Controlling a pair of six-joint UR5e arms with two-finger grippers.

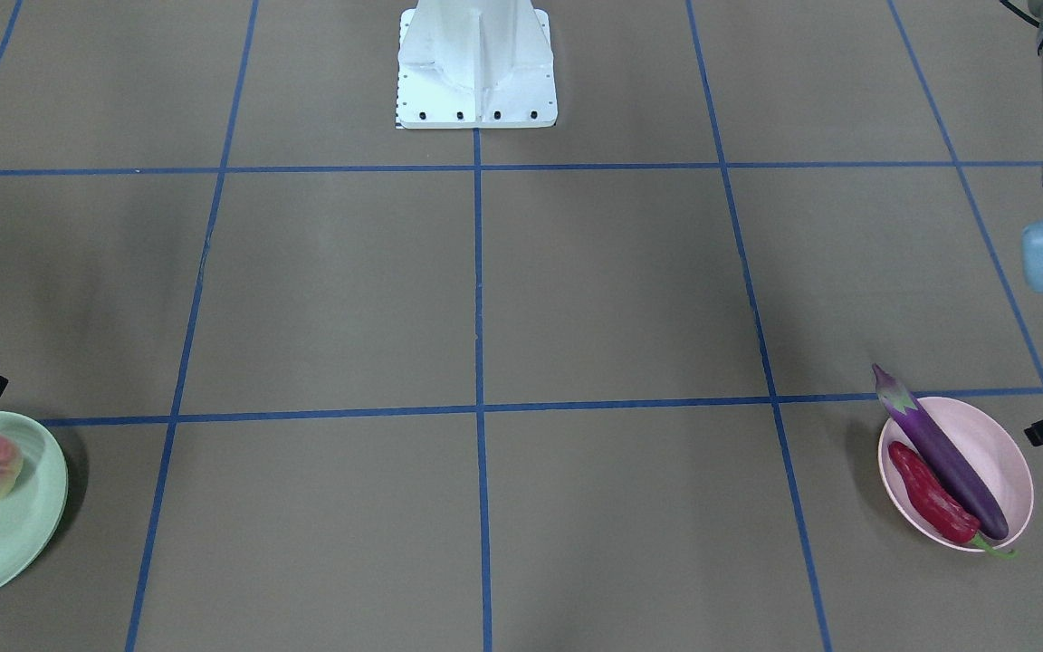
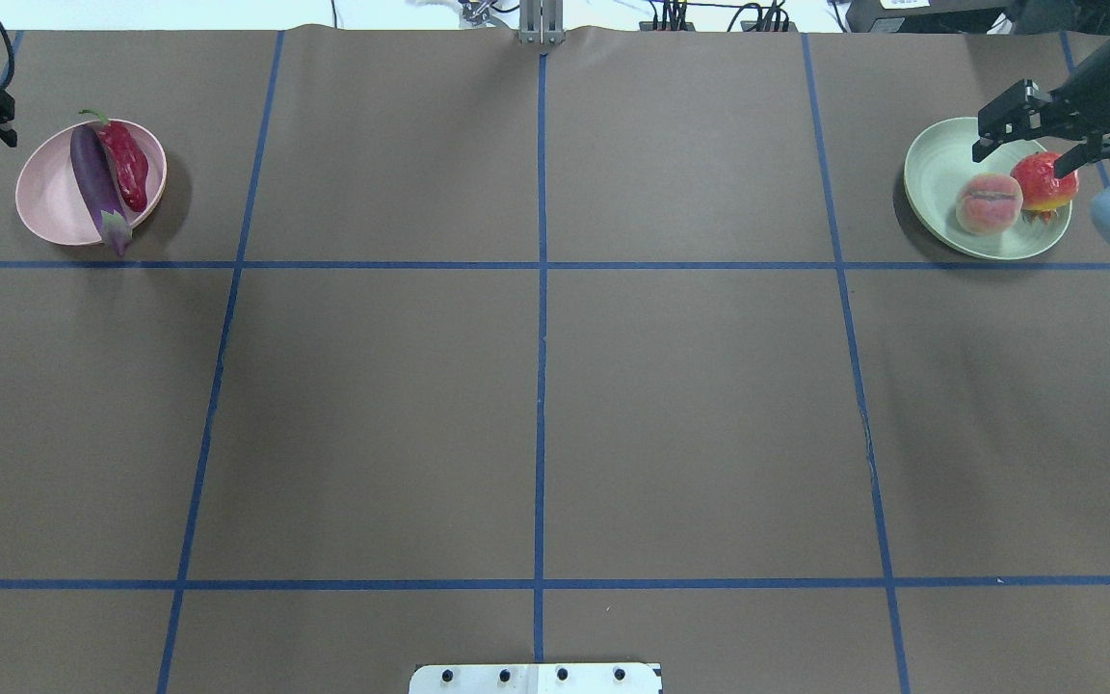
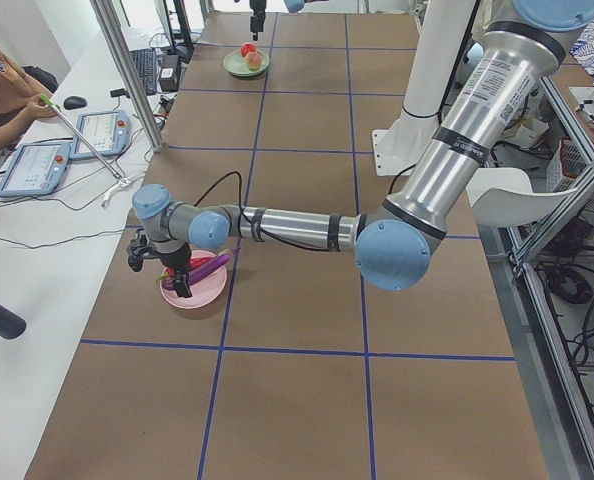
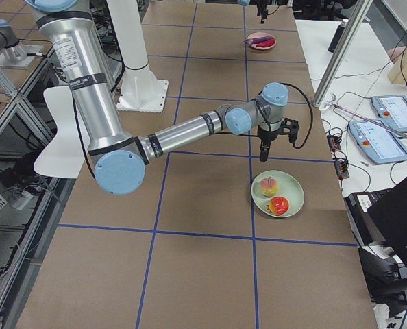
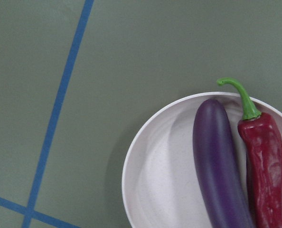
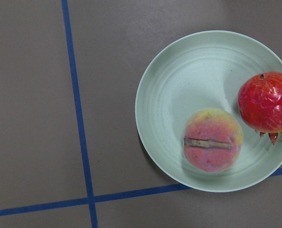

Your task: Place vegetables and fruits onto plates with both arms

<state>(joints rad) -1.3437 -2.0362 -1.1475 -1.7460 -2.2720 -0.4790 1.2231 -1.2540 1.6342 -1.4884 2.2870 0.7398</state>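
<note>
Peach (image 2: pixel 989 203) and red fruit (image 2: pixel 1042 188) lie plated close by the released right jaws, eggplant (image 2: pixel 97 188) and chili (image 2: pixel 126 164) close by the released left jaws.

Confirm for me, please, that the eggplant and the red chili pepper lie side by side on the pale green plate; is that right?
Not quite: the eggplant and the red chili pepper lie side by side on the pale pink plate, not the green one, as the overhead exterior view shows.
</note>
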